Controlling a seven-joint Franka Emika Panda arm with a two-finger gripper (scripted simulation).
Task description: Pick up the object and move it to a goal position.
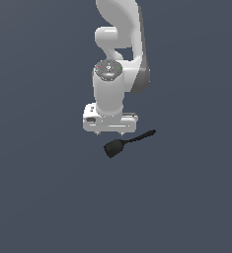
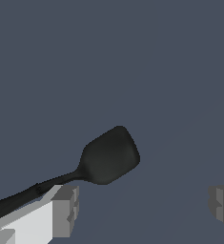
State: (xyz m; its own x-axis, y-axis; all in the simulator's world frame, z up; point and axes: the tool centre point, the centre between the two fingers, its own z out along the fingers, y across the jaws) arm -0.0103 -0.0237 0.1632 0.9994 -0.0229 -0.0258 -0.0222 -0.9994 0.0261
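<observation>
A small black spatula (image 1: 121, 145) lies on the dark grey worktop (image 1: 38, 197), just below the white gripper (image 1: 110, 132). The gripper's fingers (image 2: 66, 209) are spread wide, one beside the spatula's handle, holding nothing.

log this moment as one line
phase: approach | end effector: open, above spatula | spatula: on surface, ungrasped

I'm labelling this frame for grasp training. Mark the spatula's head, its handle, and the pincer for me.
spatula head (image 2: 108, 156): wrist view, middle of the broad blade.
spatula handle (image 1: 142, 137): exterior view, midway along the thin shaft.
pincer (image 2: 144, 207): wrist view, open gap midway between its fingertips.
</observation>
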